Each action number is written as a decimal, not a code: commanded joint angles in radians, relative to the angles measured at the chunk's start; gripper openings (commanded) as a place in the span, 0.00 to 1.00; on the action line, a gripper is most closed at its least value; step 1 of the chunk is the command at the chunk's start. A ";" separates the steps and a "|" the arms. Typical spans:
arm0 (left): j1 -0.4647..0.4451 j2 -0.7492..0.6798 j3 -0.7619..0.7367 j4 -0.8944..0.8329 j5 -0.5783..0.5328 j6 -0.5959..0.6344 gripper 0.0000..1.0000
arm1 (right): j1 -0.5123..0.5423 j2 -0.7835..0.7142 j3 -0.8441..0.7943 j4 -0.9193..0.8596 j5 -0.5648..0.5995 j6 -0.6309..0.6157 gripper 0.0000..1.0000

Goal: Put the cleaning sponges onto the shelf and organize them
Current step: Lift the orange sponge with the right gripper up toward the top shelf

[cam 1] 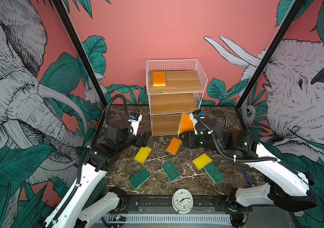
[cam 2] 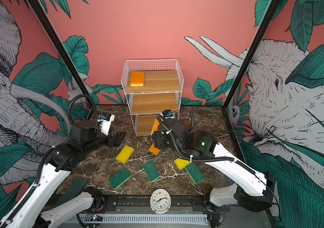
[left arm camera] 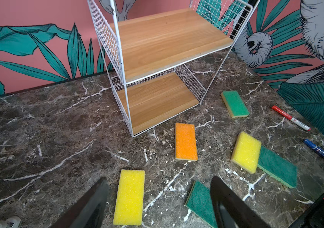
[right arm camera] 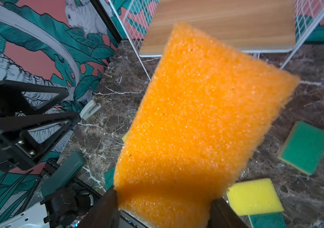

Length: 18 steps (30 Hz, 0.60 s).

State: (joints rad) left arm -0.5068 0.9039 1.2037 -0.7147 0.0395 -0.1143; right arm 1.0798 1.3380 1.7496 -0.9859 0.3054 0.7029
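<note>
1. Right gripper (right arm camera: 162,211): jaws clenched on tilted orange sponge (right arm camera: 196,118), at 5 o'clock of shelf (cam 1: 175,82), by bottom tier.
2. Left gripper (left arm camera: 159,179): jaws released, empty, above bench (left arm camera: 58,138).
3. Second orange sponge (cam 1: 159,78): flat on top tier, 10 o'clock corner.

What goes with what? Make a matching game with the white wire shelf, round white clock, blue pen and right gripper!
1 white wire shelf with wooden boards
2 round white alarm clock
3 blue marker pen
4 right gripper

A shut on a tilted orange sponge
B front middle, at the near edge
C back of the dark marble table
D table's right edge

Pairs: 1-C, 2-B, 3-D, 4-A
</note>
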 commanded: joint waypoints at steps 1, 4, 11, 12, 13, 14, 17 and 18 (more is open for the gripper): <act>0.007 -0.013 0.044 -0.034 -0.009 0.026 0.82 | 0.004 0.050 0.101 -0.053 0.041 -0.128 0.64; 0.006 -0.017 0.052 -0.033 -0.009 0.033 0.82 | 0.000 0.107 0.204 -0.057 0.042 -0.208 0.66; 0.007 0.000 0.082 -0.022 -0.011 0.050 0.83 | -0.142 0.253 0.500 -0.068 -0.104 -0.381 0.68; 0.006 0.004 0.089 -0.019 -0.011 0.055 0.83 | -0.161 0.307 0.568 -0.093 -0.107 -0.413 0.69; 0.007 0.006 0.094 -0.018 -0.013 0.058 0.83 | -0.173 0.340 0.631 -0.115 -0.106 -0.442 0.69; 0.007 0.010 0.097 -0.013 -0.017 0.062 0.83 | -0.190 0.384 0.711 -0.140 -0.117 -0.470 0.69; 0.007 0.024 0.101 0.004 -0.028 0.072 0.83 | -0.253 0.488 0.874 -0.168 -0.206 -0.520 0.71; 0.007 0.029 0.099 0.015 -0.036 0.074 0.83 | -0.279 0.512 0.896 -0.157 -0.247 -0.527 0.72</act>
State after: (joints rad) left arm -0.5068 0.9215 1.2800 -0.7258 0.0242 -0.0662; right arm 0.8440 1.7947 2.5637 -1.0969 0.1661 0.2710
